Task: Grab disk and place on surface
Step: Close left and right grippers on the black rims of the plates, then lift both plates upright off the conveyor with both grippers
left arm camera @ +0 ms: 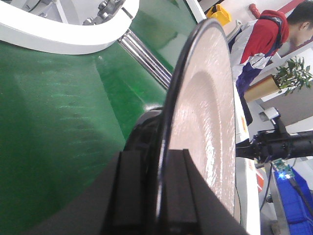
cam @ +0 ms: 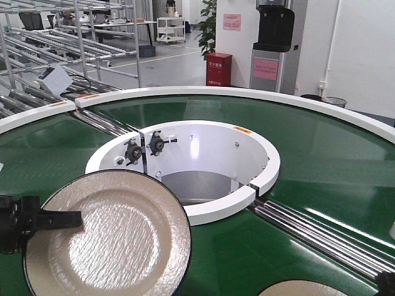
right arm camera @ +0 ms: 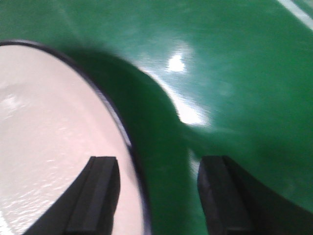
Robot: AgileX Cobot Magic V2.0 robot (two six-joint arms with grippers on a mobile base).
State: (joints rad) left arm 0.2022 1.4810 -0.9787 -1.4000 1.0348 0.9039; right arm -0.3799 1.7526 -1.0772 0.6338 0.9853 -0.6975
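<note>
Over the belt (cam: 321,160), my left gripper (left arm camera: 159,155) is clamping a tilted disk (left arm camera: 205,122) by its rim. My right gripper (right arm camera: 157,171) is hanging wide open astride a second disk (right arm camera: 44,147)

Front view, upper right: I can read nothing. Pink notice (cam: 231,21) on wall (cam: 245,46), pink sheet (cam: 265,68) on dispenser (cam: 274,28), white characters on red box (cam: 219,69): all too small.
</note>
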